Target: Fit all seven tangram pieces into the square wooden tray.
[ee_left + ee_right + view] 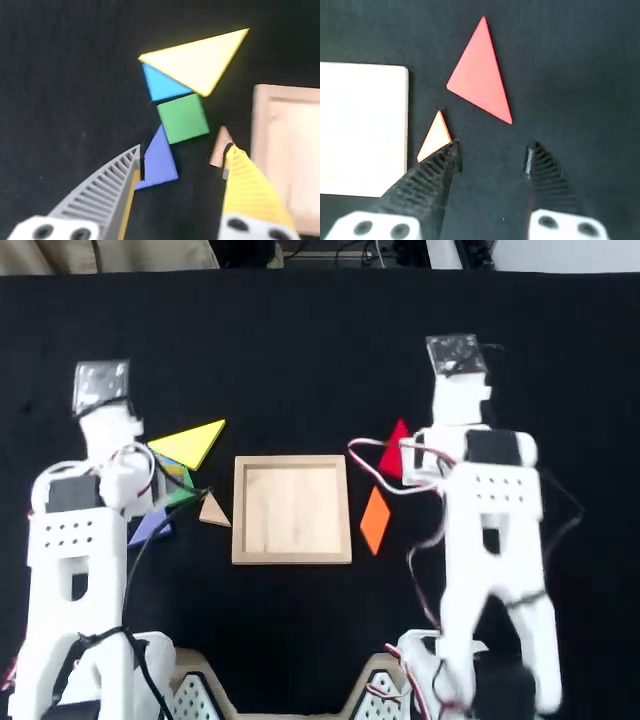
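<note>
The square wooden tray [291, 465] lies mid-table with nothing in it; its edge shows as tray [260, 120] and tray [365, 125]. Left of it lie a yellow triangle [190, 443], a tan triangle [212, 510], and green, blue and purple pieces under the left arm. The left wrist view shows the yellow triangle [200, 60], blue triangle [162, 84], green square [183, 118], purple triangle [158, 162] and tan triangle [220, 145]. My left gripper [182, 162] hovers open over the purple triangle. Right of the tray lie a red triangle [482, 75] and an orange parallelogram [435, 137]. My right gripper [492, 155] is open above bare cloth beside the orange piece.
A black cloth [300, 350] covers the table. The red triangle [396, 447] and orange parallelogram [374, 519] sit close to the right arm's body. Two white arm bases stand at the near edge. The far end of the cloth holds nothing.
</note>
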`<act>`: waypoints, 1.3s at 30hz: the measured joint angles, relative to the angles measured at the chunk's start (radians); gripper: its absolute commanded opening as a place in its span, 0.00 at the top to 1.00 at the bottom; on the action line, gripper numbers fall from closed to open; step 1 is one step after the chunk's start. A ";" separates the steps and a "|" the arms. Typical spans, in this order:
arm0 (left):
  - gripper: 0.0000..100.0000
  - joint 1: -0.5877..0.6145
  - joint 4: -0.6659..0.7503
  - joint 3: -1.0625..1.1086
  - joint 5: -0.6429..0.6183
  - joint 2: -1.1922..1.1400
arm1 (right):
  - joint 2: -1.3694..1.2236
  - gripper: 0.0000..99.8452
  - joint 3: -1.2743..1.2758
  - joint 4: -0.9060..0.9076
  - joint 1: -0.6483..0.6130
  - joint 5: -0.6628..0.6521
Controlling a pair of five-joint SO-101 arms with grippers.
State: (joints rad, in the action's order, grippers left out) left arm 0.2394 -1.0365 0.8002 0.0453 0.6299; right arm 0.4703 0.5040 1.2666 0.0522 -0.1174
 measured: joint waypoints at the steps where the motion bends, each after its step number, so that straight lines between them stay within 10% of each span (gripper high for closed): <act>1: 0.74 0.008 0.048 0.049 -0.031 0.000 | 0.005 0.79 0.009 0.000 -0.015 -0.023; 10: 0.74 0.038 0.379 0.316 -0.109 0.000 | -0.325 0.52 -0.018 -0.049 -0.091 -0.075; 39: 0.74 0.057 0.520 0.549 -0.172 0.330 | -0.964 0.58 -0.471 -0.097 -0.120 -0.127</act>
State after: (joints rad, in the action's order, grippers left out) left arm 0.2961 -0.5163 1.3495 -0.1266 0.9597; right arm -0.4933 0.0330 1.1699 -0.0675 -0.2447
